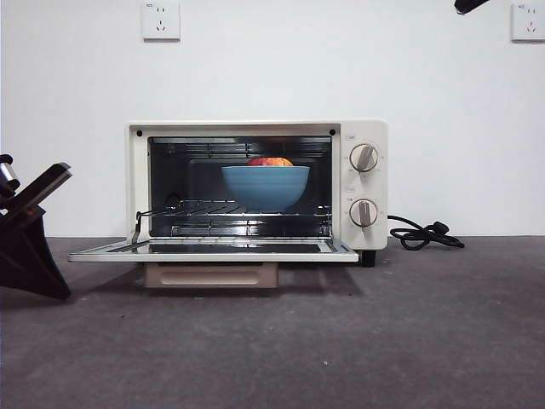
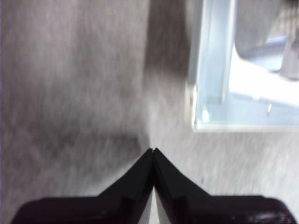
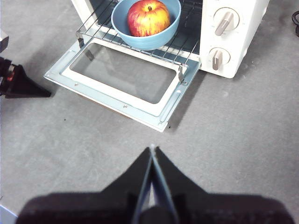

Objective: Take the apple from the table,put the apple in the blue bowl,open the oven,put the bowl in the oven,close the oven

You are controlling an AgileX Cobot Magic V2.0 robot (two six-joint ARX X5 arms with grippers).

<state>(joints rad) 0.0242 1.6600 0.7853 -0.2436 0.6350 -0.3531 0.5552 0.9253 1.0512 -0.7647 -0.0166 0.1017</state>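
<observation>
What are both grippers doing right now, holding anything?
Left gripper: closed, empty, low beside the open oven door.
Right gripper: closed, empty, raised in front of the oven.

One apple, one blue bowl, one oven, two knobs.

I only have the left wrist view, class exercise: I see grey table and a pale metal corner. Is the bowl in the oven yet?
Observer: Yes. The blue bowl sits on the wire rack inside the oven.
Operator: And the apple?
Observer: The apple lies in the bowl.
Operator: Is the door shut?
Observer: No. The oven door lies folded down flat; your metal corner is its edge.
Operator: Where is the right gripper?
Observer: The right gripper hangs above the table in front of the door, holding nothing.
</observation>
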